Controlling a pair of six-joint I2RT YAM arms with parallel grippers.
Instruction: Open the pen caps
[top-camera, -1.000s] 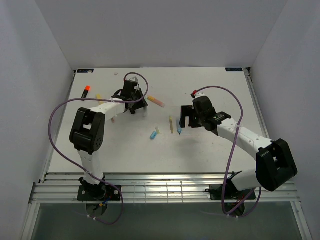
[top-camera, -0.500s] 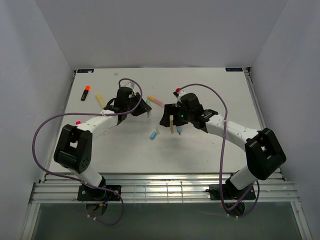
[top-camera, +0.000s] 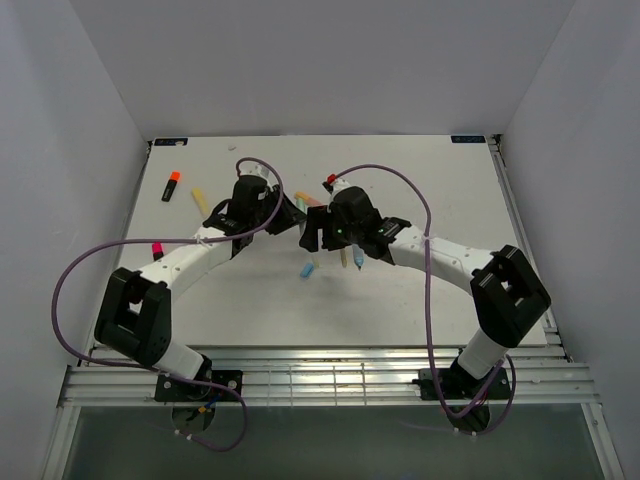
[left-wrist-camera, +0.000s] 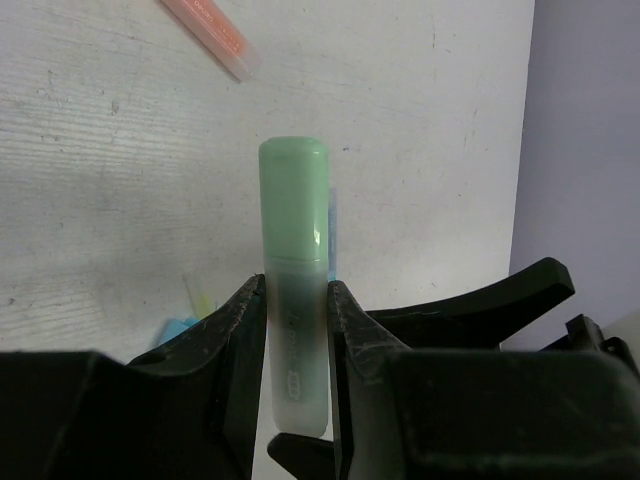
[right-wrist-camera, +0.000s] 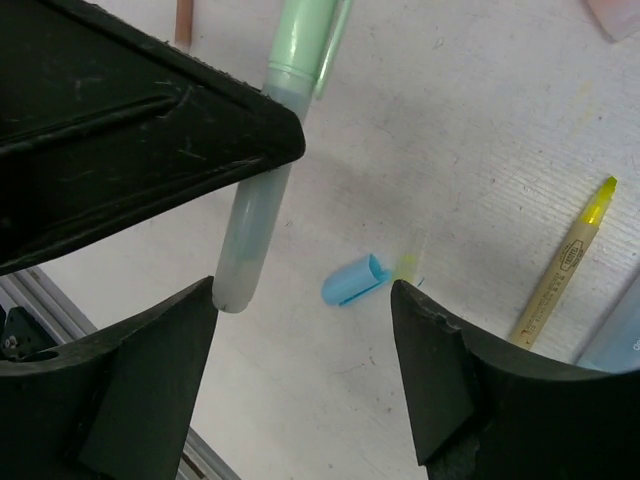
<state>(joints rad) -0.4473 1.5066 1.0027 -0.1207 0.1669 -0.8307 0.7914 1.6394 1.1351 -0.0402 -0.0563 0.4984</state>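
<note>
Left gripper (left-wrist-camera: 296, 300) is clamping a green pen (left-wrist-camera: 295, 350) mid-barrel; right gripper (right-wrist-camera: 303, 300) is hanging released beside it.
The green pen is being held up off the table (left-wrist-camera: 100, 180), near the middle where both arms are meeting, with its green cap (left-wrist-camera: 294, 200) on and poking out past the left fingers. In the right wrist view the pale barrel is pointing down between the right gripper's spread fingers. Its end is sitting very close to one finger, and contact is hard to tell from this angle. A blue cap (right-wrist-camera: 355, 279) is lying loose on the table below. An uncapped yellow pen (right-wrist-camera: 565, 262) is lying near it. An orange pen (left-wrist-camera: 210, 30) is lying farther back.
</note>
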